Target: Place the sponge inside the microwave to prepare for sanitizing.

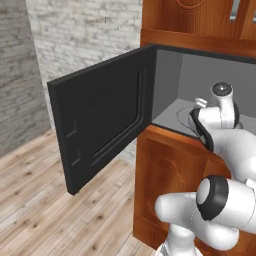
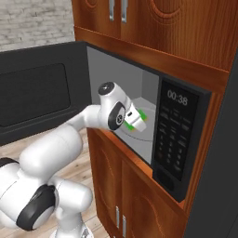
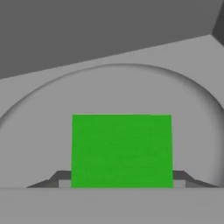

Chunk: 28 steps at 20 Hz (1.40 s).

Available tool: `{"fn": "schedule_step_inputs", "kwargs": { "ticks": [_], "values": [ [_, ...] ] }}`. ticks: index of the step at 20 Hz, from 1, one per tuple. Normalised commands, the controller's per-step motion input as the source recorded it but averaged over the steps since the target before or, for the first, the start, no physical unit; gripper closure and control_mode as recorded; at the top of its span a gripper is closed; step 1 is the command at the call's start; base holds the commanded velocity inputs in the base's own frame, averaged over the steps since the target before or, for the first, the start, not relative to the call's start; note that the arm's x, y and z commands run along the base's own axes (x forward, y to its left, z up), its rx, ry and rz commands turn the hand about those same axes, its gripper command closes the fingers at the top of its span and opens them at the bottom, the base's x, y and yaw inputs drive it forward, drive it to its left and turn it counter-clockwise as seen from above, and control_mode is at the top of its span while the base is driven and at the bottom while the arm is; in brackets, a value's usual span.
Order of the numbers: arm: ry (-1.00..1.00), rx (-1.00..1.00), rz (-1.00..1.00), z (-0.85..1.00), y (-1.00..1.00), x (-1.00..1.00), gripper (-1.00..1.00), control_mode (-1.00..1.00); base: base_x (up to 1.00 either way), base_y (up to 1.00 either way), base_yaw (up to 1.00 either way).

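Hand view shows the claw (image 3: 121, 186) grasping the bright green rectangular sponge (image 3: 121, 151) over the round grey turntable (image 3: 192, 113) inside the open black microwave (image 2: 179, 135), seemingly poised for release.

arm: extended forward | gripper (image 2: 139, 120): jaws clamped on a held item

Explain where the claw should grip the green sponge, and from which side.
Across its two flat side faces, coming along the claw's own axis as now: in the hand view the sponge sits square between the claw tips, over the microwave turntable, apparently already held.
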Motion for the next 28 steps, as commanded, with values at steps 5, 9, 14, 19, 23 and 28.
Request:
{"fn": "schedule_step_inputs", "kwargs": {
  "ticks": [5,9,14,19,23,28],
  "values": [
    [0.04,0.06,0.07,-0.20,-0.01,0.20,-1.00,-1.00,0.00,0.00,0.00],
    [0.00,0.03,0.05,-0.13,0.00,0.25,-1.00,-1.00,0.00,0.00,0.00],
    [0.00,0.00,0.05,0.00,-0.01,0.12,-1.00,-1.00,0.00,0.00,0.00],
    [0.00,0.00,0.01,0.00,0.00,0.00,-1.00,-1.00,0.00,0.00,0.00],
    [-0.01,0.00,0.00,0.03,0.01,-0.02,-1.00,-1.00,0.00,0.00,0.00],
    [-0.03,-0.11,0.00,0.22,0.24,-0.15,-1.00,-1.00,0.00,0.00,0.00]
  ]
}}
